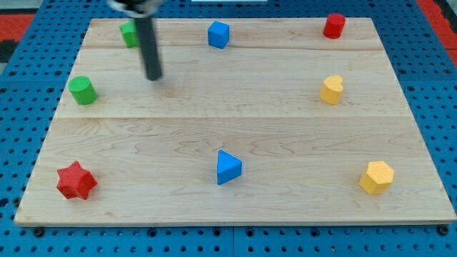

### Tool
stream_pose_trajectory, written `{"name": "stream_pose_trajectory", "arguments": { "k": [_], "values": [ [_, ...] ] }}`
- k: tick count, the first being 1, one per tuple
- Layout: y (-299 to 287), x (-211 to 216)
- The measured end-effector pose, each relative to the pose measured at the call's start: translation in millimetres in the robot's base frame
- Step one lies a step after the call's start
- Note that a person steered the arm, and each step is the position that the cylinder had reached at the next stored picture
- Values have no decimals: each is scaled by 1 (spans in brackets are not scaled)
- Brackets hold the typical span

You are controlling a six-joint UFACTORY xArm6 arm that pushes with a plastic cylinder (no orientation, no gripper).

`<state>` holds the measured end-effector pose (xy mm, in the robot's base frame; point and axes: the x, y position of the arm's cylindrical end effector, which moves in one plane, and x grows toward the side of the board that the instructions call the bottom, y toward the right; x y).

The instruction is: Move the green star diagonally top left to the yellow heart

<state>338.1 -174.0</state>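
A green block [128,33], partly hidden behind my rod so its shape is unclear, sits near the board's top left. The yellow heart [331,89] lies at the view's right, mid-height. My tip [154,76] moves over the board just below and to the right of the hidden green block, apart from it. A green cylinder [83,91] stands to the left of my tip.
A blue cube [218,34] sits at top centre, a red cylinder [333,25] at top right. A red star [76,180] lies bottom left, a blue triangle [228,167] bottom centre, a yellow hexagon [376,177] bottom right. The wooden board [235,207] lies on blue pegboard.
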Motion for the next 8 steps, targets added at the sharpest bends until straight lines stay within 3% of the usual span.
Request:
{"name": "stream_pose_trajectory", "arguments": {
  "k": [2,3,4,5,6,7,8],
  "values": [
    [-120,-53],
    [-117,-113],
    [-38,-99],
    [89,-20],
    [10,-2],
    [-50,-64],
    [-40,-95]
  ]
}}
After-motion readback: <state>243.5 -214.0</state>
